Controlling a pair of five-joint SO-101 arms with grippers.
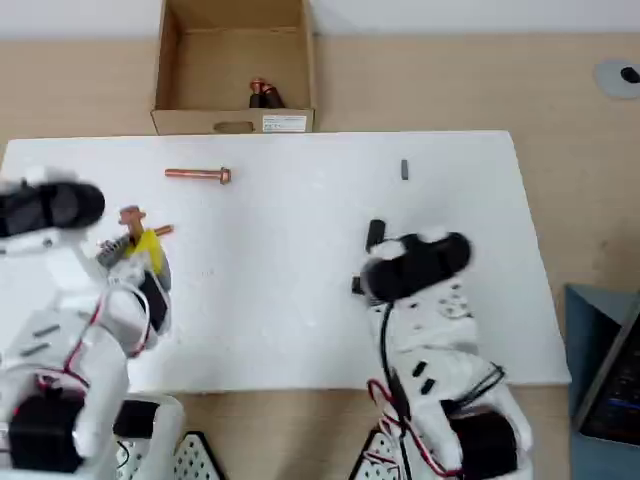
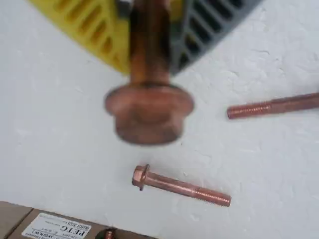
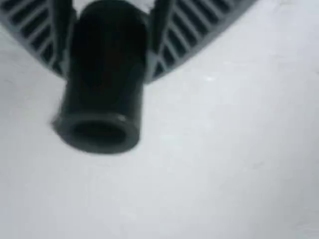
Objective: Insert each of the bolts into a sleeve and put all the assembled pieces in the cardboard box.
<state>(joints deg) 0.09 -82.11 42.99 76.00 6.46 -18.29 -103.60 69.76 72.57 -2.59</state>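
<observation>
My left gripper (image 2: 149,45), with one yellow and one grey finger, is shut on a copper bolt (image 2: 149,107) whose flanged head points outward. In the high view this gripper (image 1: 135,238) is over the left part of the white board with the bolt (image 1: 132,215) sticking up. My right gripper (image 3: 107,50) is shut on a black sleeve (image 3: 102,99), open end outward; in the high view it (image 1: 378,248) is at mid-board with the sleeve (image 1: 375,233). A loose bolt (image 1: 198,175) (image 2: 179,186) lies near the cardboard box (image 1: 232,122). Another bolt (image 2: 274,106) lies beside my left gripper.
The cardboard box sits at the back, holding two assembled pieces (image 1: 265,95). A small grey piece (image 1: 404,170) lies on the white board (image 1: 300,300) toward the back right. A dark object (image 1: 605,380) stands off the board at the right edge.
</observation>
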